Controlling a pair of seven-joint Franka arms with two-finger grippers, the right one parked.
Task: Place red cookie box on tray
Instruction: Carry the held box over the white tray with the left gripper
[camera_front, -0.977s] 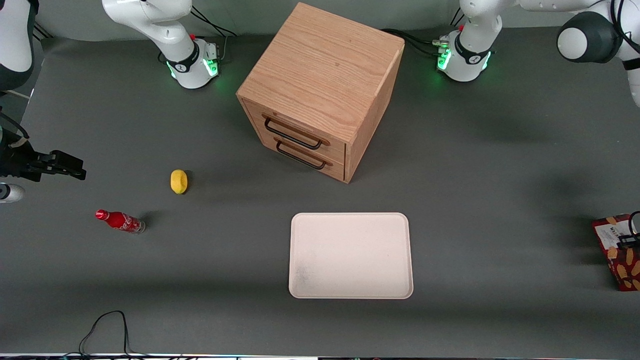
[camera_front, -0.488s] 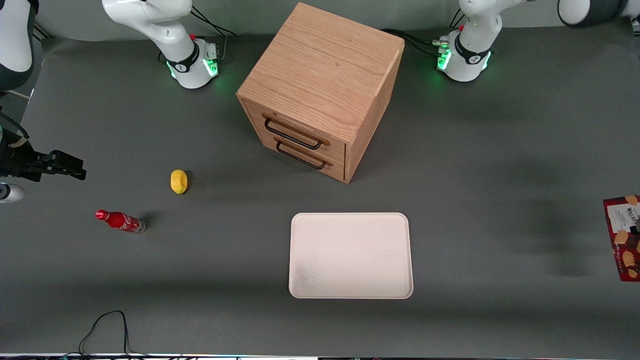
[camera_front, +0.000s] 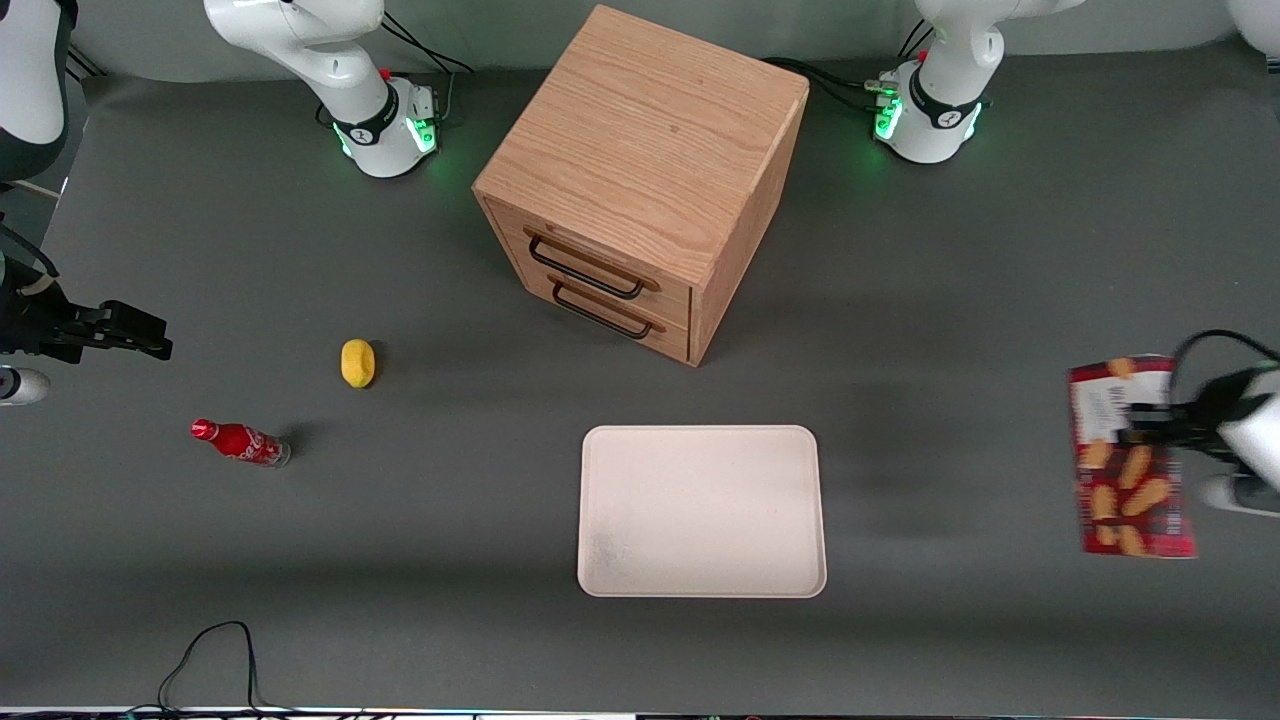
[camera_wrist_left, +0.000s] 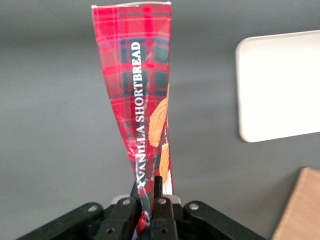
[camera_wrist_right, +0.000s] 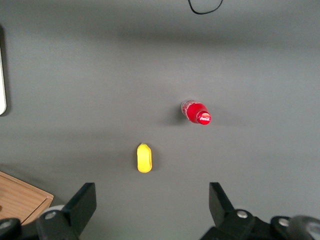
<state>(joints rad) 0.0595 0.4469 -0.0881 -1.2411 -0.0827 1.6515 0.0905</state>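
Note:
My left gripper (camera_front: 1150, 432) is shut on the red cookie box (camera_front: 1128, 458) and holds it in the air above the table at the working arm's end. The box hangs with its cookie pictures facing the front camera. In the left wrist view the box (camera_wrist_left: 140, 100) shows edge-on, red tartan with "VANILLA SHORTBREAD" lettering, pinched between the gripper's (camera_wrist_left: 149, 192) fingers. The pale cream-pink tray (camera_front: 702, 511) lies flat and bare near the table's middle, nearer the front camera than the drawer cabinet. Its corner also shows in the left wrist view (camera_wrist_left: 280, 85). The box is well apart from the tray.
A wooden two-drawer cabinet (camera_front: 640, 180) stands farther from the front camera than the tray. A yellow lemon (camera_front: 357, 362) and a small red cola bottle (camera_front: 240, 442) lie toward the parked arm's end. A black cable (camera_front: 210, 660) lies at the table's near edge.
The gripper has carried the red cookie box up off the table edge and toward the tray, from the frame's border into full view. Nothing else has moved.

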